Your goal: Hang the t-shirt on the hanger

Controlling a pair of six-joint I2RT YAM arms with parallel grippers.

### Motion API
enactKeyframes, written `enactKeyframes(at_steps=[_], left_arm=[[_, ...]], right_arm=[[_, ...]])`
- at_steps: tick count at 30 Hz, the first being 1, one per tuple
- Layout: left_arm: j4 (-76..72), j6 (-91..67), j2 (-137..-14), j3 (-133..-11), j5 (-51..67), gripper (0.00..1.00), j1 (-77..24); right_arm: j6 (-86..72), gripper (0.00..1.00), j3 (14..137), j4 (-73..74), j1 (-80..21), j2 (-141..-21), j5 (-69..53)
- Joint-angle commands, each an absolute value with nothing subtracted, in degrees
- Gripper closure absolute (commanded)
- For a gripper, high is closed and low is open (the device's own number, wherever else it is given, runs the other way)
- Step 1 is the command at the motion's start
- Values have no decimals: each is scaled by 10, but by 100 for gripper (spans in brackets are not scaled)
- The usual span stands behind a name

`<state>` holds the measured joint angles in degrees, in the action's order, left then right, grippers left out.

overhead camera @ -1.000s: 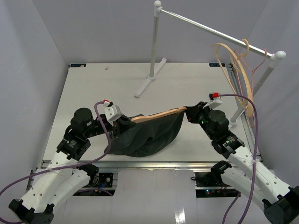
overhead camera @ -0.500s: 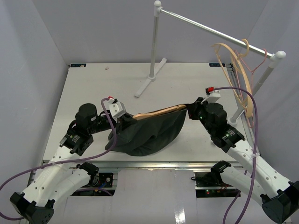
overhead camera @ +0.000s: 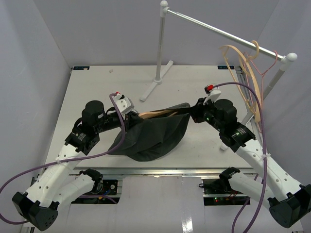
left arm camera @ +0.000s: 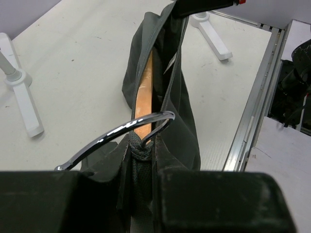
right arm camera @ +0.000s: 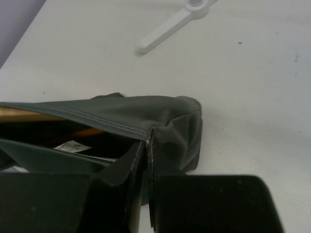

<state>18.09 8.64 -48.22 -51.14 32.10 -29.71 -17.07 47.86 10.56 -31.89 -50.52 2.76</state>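
Observation:
The dark t-shirt [overhead camera: 153,138] hangs in a sagging bundle just above the table [overhead camera: 97,87], stretched between my two grippers. The tan wooden hanger [overhead camera: 154,114] lies inside it, one arm showing along the top edge. In the left wrist view the wood [left arm camera: 143,92] runs down the open neck and the metal hook [left arm camera: 116,132] curls out over the collar. My left gripper [overhead camera: 129,118] [left arm camera: 142,167] is shut on the bunched collar by the hook's base. My right gripper [overhead camera: 194,111] [right arm camera: 148,150] is shut on a stitched seam of the shirt [right arm camera: 146,114]. A white label [right arm camera: 72,145] shows inside.
A white clothes rack stands at the back, its near foot [overhead camera: 155,83] on the table and its rail [overhead camera: 218,31] sloping to the right post. Spare hangers [overhead camera: 245,73], one thin and pink [overhead camera: 266,73], hang at the rail's right end. The table's metal edge [left arm camera: 252,111] lies close by.
Both arms have moved away from the near edge toward the middle of the table, carrying the shirt and hanger with them. Both grips are unchanged.

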Motion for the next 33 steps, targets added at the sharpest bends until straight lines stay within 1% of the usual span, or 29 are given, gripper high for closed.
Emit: enactKeyframes(at_steps=[1, 2, 4, 6, 7, 11, 18, 22, 27, 31, 33], left_arm=[[174, 50, -509, -548, 383, 100, -292], [174, 48, -516, -548, 387, 100, -292], [169, 26, -531, -544, 430, 100, -292], [165, 12, -535, -538, 453, 100, -292], [163, 8, -537, -535, 461, 100, -291], [161, 6, -543, -530, 499, 100, -292], [161, -21, -561, -526, 552, 100, -292], [158, -24, -557, -524, 569, 100, -291], [140, -41, -550, -520, 584, 100, -292], [129, -55, -551, -520, 597, 100, -292], [126, -59, -551, -521, 602, 100, -292]], right_arm=[[-138, 92, 532, 99, -366, -540, -67], [-130, 92, 534, 108, -373, -541, -63], [-107, 92, 560, 123, -445, -552, -60], [-93, 89, 553, 113, -465, -545, -101], [-86, 86, 550, 111, -469, -541, -112], [-52, 66, 564, 131, -471, -541, -150], [-19, 46, 597, 129, -480, -554, -213], [-4, 42, 620, 133, -491, -564, -217], [28, 40, 654, 137, -510, -613, -243], [35, 40, 661, 132, -517, -644, -255], [34, 43, 653, 125, -517, -655, -260]])
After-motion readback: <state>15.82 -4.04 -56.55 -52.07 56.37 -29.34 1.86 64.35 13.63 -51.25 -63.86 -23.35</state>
